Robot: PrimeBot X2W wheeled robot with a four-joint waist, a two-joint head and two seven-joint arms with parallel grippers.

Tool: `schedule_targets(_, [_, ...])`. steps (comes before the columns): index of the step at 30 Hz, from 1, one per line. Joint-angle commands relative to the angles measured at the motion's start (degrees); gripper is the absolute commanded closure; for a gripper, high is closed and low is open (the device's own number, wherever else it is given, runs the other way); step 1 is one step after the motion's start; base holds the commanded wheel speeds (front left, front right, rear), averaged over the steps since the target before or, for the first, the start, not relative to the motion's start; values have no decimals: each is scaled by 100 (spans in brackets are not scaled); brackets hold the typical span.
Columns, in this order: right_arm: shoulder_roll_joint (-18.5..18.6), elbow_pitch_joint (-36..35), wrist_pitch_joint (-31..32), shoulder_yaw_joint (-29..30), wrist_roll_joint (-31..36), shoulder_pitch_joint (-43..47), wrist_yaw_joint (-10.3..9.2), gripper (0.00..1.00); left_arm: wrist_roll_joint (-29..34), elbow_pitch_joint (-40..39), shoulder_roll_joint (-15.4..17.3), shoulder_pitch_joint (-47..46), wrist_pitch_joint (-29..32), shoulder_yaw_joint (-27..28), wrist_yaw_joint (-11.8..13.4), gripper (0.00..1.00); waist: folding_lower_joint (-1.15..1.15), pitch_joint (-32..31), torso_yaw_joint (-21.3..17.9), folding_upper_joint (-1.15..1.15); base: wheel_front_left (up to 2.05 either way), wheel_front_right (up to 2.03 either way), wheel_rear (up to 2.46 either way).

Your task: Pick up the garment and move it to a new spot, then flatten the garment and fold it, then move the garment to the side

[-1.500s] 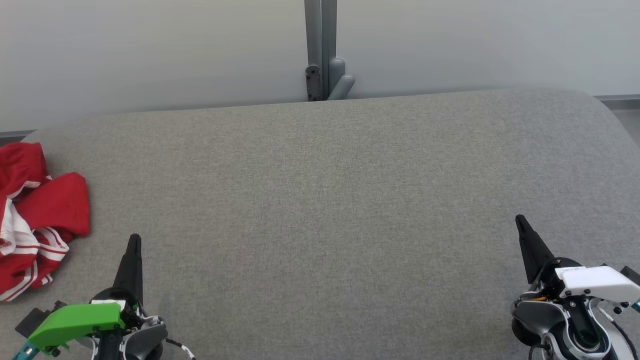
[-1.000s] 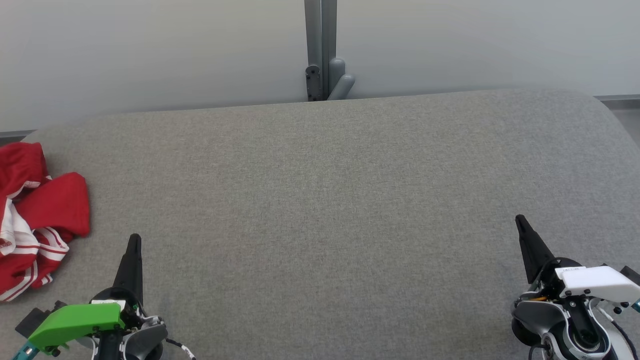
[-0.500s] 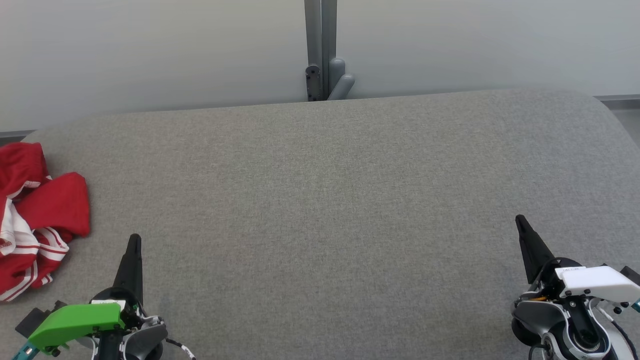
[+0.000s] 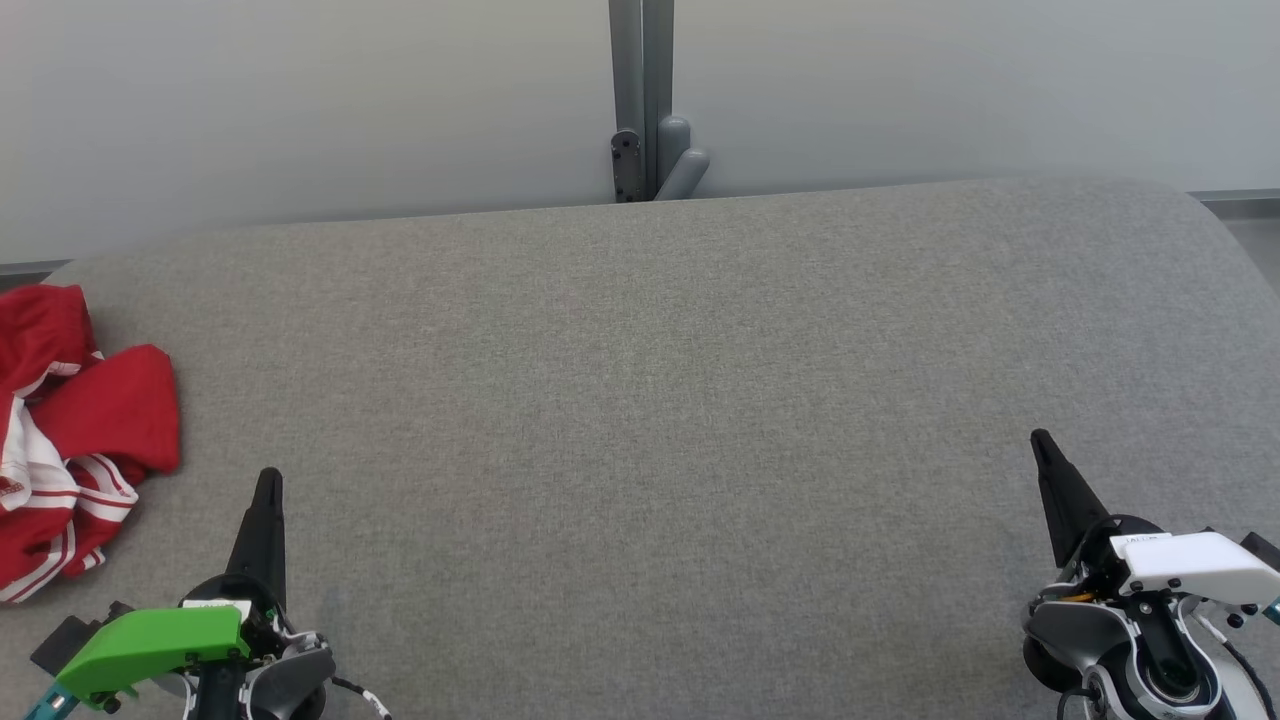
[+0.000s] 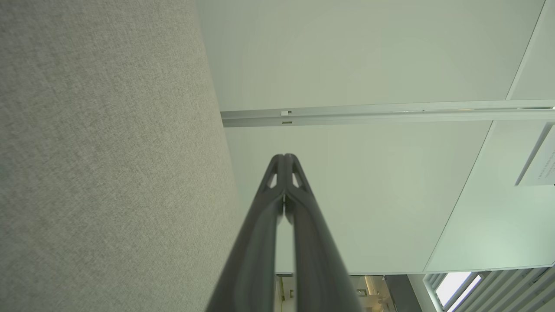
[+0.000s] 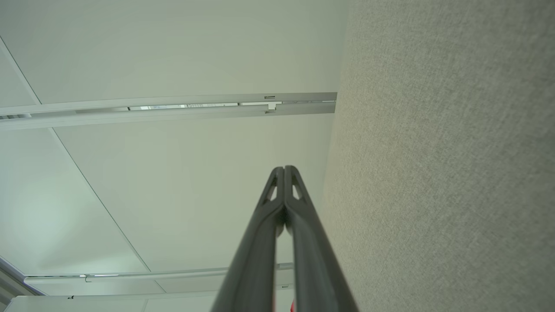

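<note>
I see the crumpled red garment [image 4: 70,440] with white stripes on the woven grey table [image 4: 640,420]; my left gripper [image 4: 268,480] and right gripper [image 4: 1040,440] are both pressed together, empty.

the crumpled red fabric garment [image 4: 85,430] carries broad white bands and thin white stripes along its edges. the wide woven cloth surface [image 4: 640,420] is a flecked mid grey, plain all over. the left gripper [image 4: 268,480] has black fingers under a bright green plastic cover [image 4: 150,640]; the right gripper [image 4: 1040,440] has black fingers under a white plastic cover [image 4: 1190,560]. the smooth wall [image 4: 300,100] is pale grey-white, the upright metal post [image 4: 640,90] a darker grey. a red sliver [image 6: 293,307] low in the right wrist view may be the garment.
</note>
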State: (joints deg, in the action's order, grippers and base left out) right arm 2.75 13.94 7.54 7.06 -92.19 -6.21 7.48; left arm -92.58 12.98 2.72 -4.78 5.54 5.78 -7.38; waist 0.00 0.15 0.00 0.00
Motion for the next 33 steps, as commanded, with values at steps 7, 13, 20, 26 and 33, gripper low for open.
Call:
schedule_targets(7, [28, -21, 8, 17, -34, 37, 3, 100, 1, -24, 35, -83, 16, 27, -32, 100, 0, 0, 0, 0, 0, 0, 0])
schedule_targets(13, [28, -21, 8, 17, -34, 37, 3, 100, 1, -24, 35, -83, 16, 27, -32, 100, 0, 0, 0, 0, 0, 0, 0])
schedule_targets(20, [28, -21, 8, 17, -34, 37, 3, 100, 1, -24, 35, -83, 16, 27, -32, 100, 0, 0, 0, 0, 0, 0, 0])
schedule_targets(26, [28, -21, 8, 17, -34, 37, 3, 100, 1, -24, 35, -83, 16, 27, -32, 100, 0, 0, 0, 0, 0, 0, 0])
schedule_targets(33, [28, -21, 8, 17, -34, 37, 3, 100, 1, -24, 35, -83, 16, 27, -32, 100, 0, 0, 0, 0, 0, 0, 0])
